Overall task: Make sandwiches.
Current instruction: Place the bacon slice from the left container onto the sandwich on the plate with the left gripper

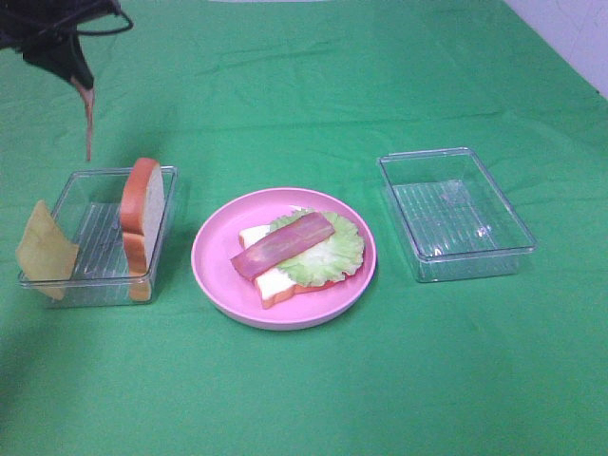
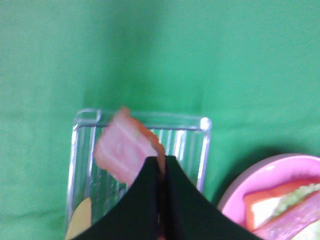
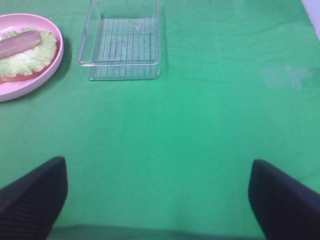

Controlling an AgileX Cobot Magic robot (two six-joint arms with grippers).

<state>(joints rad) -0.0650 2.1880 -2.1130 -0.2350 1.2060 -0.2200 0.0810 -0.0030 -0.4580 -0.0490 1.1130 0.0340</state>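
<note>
Sandwich stack (image 1: 296, 252) sits on the pink plate (image 1: 218, 275): bottom bread (image 1: 275, 285), lettuce (image 1: 334, 252), one bacon strip (image 1: 283, 245) so far. Left of the plate, my left gripper (image 2: 162, 167) clamps a second bacon strip (image 2: 122, 150) above the tray (image 1: 90, 296) holding cheese (image 1: 43, 252) and top bread (image 1: 142, 214), both unplaced. My right gripper (image 3: 157, 200) gapes empty.

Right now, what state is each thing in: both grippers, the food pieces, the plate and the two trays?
Left gripper: shut on a bacon strip, high above the left tray.
Right gripper: open, holding nothing.
Pink plate: carries a stack of bread slice, lettuce and first bacon strip.
Left tray: second bread slice standing on edge, cheese leaning at one end.
Right tray: empty.
</note>
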